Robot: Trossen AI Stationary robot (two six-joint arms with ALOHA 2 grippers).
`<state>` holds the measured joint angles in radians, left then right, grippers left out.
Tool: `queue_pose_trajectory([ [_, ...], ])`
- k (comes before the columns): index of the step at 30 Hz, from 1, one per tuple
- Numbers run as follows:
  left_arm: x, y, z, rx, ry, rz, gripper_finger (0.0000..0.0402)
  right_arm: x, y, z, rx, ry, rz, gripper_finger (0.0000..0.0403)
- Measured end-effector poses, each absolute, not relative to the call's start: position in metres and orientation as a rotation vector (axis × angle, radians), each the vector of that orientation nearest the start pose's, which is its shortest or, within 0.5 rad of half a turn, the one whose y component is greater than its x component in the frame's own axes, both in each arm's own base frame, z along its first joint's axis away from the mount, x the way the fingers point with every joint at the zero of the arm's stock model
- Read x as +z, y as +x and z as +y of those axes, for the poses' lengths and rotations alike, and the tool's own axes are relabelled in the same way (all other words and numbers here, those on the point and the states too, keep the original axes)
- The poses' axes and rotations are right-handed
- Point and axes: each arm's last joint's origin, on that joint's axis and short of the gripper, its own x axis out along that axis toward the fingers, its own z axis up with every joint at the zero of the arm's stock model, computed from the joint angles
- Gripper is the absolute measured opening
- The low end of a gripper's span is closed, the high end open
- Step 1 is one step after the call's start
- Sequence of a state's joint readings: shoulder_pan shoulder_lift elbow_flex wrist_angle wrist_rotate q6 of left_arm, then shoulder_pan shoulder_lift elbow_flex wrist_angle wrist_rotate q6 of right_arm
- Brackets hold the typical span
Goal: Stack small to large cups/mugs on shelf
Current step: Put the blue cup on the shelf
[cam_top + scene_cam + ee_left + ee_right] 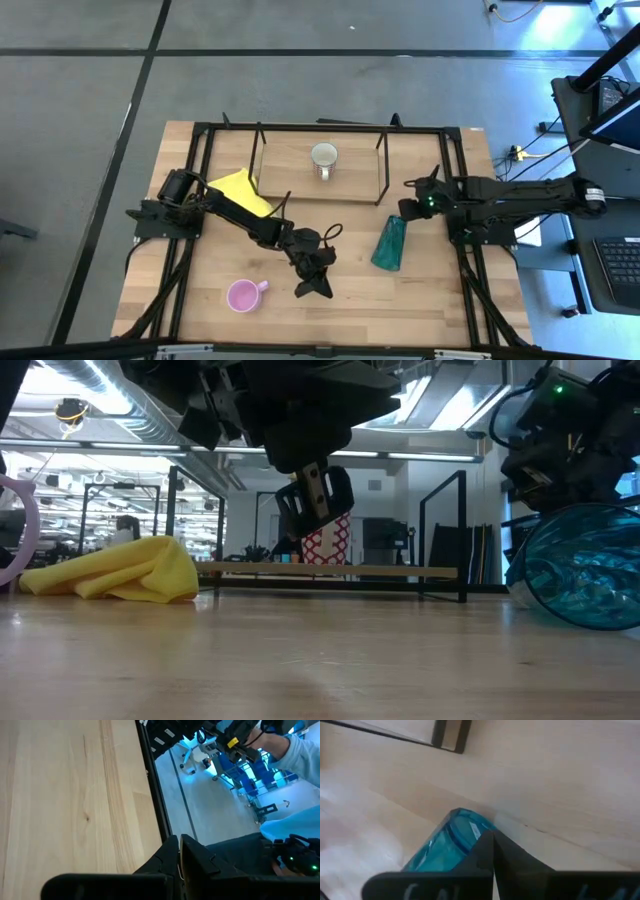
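The teal tumbler (389, 244) lies on its side on the table, its wide end toward the near edge (585, 575). My right gripper (409, 207) is shut and sits low at the tumbler's narrower far end (462, 820). The white mug (324, 157) stands upright on the shelf (290, 180). The pink mug (242, 295) stands on the table near the front edge, handle toward the right. My left gripper (312, 282) is shut, hangs above the table right of the pink mug (12, 530), and holds nothing (313, 500). My right gripper has its shut fingers (485, 847) slanting down right beside the tumbler's narrower end (465, 822), on its right flank. I cannot tell whether they touch it. The tumbler rests with its side on the table.
A crumpled yellow cloth (240, 190) lies left of the shelf, under the left arm. Black metal rods (385, 165) frame the shelf and the table edges. Bare tabletop (350, 300) stretches between the pink mug and the tumbler. A person's sleeve (295, 755) shows beyond the table.
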<state>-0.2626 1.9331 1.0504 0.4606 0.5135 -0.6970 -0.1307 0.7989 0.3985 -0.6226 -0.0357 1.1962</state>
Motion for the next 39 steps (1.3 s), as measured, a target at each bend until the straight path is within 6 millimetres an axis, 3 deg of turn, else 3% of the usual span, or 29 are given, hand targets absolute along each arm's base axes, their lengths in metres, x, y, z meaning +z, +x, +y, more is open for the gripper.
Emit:
queue_pose_trajectory([
  [14,0.161,0.383,-0.118,-0.585,-0.705,0.679,0.0014,0.160,0.151,0.001,-0.635,1.169,0.907,0.0000],
  [39,0.161,0.382,-0.118,-0.602,-0.707,0.691,0.0014,0.176,0.158,0.059,-0.301,1.301,0.949,0.0004],
])
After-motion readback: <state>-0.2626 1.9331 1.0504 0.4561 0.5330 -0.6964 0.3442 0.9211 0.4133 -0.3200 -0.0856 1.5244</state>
